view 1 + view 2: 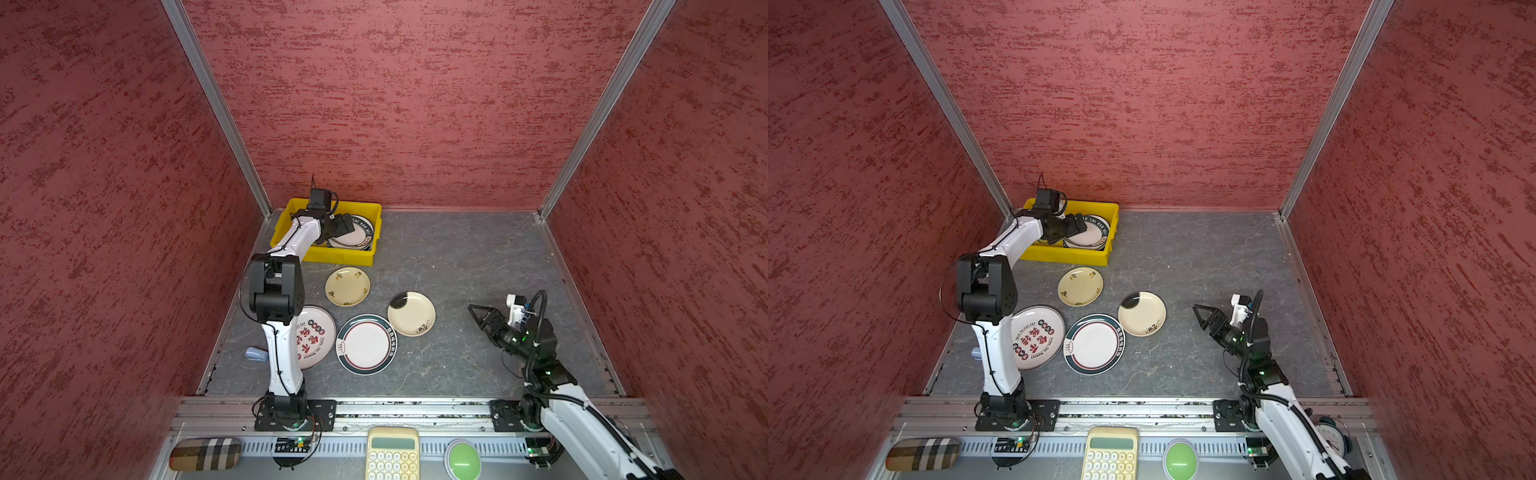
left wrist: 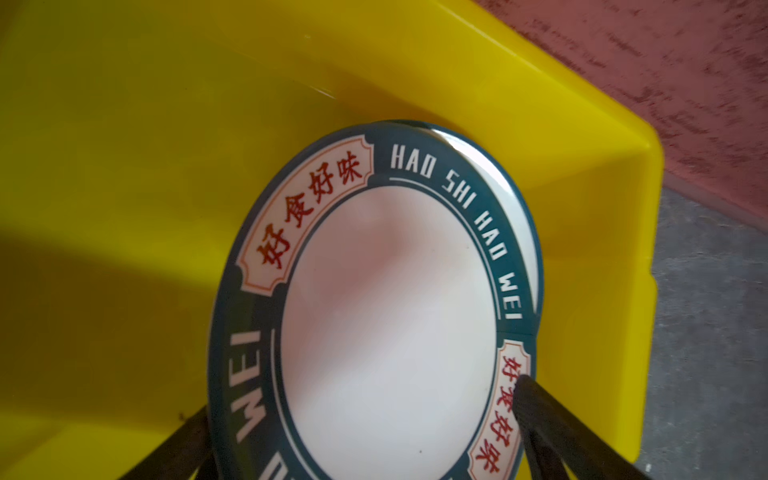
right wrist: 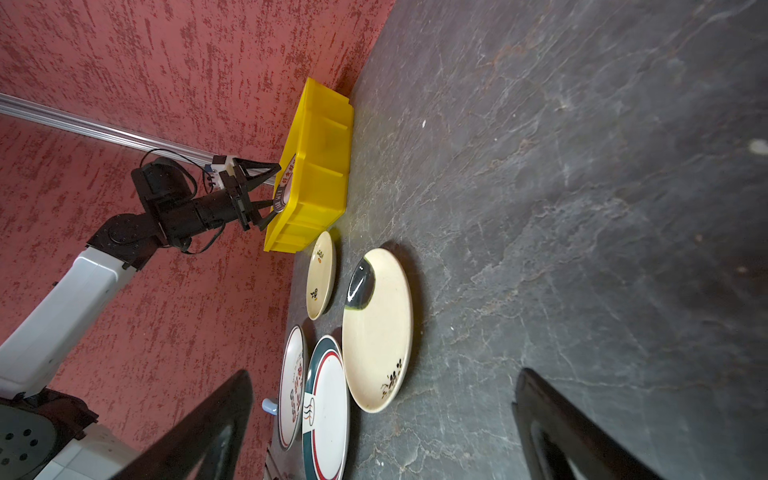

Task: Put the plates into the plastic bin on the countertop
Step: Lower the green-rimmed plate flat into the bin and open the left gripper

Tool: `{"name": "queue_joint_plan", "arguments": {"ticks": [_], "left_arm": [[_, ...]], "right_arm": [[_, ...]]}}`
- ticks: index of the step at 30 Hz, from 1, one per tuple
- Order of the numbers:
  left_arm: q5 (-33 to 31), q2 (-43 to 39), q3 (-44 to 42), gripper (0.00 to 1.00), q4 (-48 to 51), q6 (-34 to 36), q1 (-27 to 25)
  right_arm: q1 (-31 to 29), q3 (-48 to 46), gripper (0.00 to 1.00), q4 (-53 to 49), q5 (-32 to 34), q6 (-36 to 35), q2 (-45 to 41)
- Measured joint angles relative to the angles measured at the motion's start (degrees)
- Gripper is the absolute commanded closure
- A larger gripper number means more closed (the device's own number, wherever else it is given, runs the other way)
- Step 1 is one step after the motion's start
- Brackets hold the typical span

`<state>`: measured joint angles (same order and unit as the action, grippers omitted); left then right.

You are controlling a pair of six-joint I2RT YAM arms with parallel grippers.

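The yellow plastic bin (image 1: 291, 208) sits in the countertop's (image 1: 457, 257) back left corner. A teal-rimmed white plate (image 2: 390, 332) lies tilted on other plates in its right half. My left gripper (image 1: 347, 226) is open, one finger over that plate's near rim, the other under it. Four plates lie on the countertop. They are a cream floral one (image 1: 347, 286), a cream one with a dark blotch (image 1: 411, 313), a green-and-red-rimmed one (image 1: 366, 344) and a red-lettered one (image 1: 316, 336) partly behind the left arm. My right gripper (image 1: 476, 313) hovers open and empty to their right.
A small pale blue object (image 1: 256, 354) lies by the left arm's base side. The front ledge holds a plaid case (image 1: 205, 454), a calculator (image 1: 392, 453) and a green button (image 1: 462, 459). Red textured walls and metal rails close in the countertop.
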<state>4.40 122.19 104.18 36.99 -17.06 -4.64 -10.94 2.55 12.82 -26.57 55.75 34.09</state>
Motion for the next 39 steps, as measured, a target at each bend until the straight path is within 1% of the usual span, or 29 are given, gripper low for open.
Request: {"name": "queue_joint_plan", "arguments": {"ticks": [4, 10, 15, 22, 27, 30, 34, 37, 39], "left_arm": [[-5.4, 1.4, 2.6, 0.01, 3.7, 2.5, -1.9], [-13.4, 1.4, 3.4, 0.01, 5.8, 5.5, -4.7], [-17.4, 1.4, 4.6, 0.01, 7.6, 7.5, -6.0], [-21.3, 1.5, 7.7, 0.01, 8.9, 9.8, -6.6], [-21.2, 1.8, 7.6, 0.00, 9.4, 10.1, -7.0], [-19.6, 1.6, 5.8, 0.01, 8.2, 9.6, -6.9], [-15.9, -2.1, -2.2, 0.01, 4.3, 7.5, -6.9], [-13.2, -7.3, -8.9, 0.01, 1.4, 5.6, -7.0], [-11.8, -12.3, -13.2, 0.01, -1.2, 4.3, -7.0]], "right_arm": [[0.0, 0.8, 0.01, -2.1, 0.0, -0.7, -0.5], [0.0, 1.2, 0.01, -4.1, 0.2, -2.1, -1.0], [0.0, 2.6, 0.01, -5.7, 0.3, -3.3, 0.6], [0.0, 2.9, 0.01, -5.9, 0.2, -4.2, 2.2], [0.0, 2.9, 0.01, -5.9, 0.2, -4.4, 2.2], [0.0, 3.0, 0.01, -5.9, 0.2, -4.7, 2.4], [0.0, 3.1, 0.01, -6.0, 0.1, -5.2, 3.0], [0.0, 4.0, 0.01, -6.8, -0.1, -5.7, 4.3], [0.0, 4.9, 0.01, -7.0, -0.5, -6.0, 5.9]]}}
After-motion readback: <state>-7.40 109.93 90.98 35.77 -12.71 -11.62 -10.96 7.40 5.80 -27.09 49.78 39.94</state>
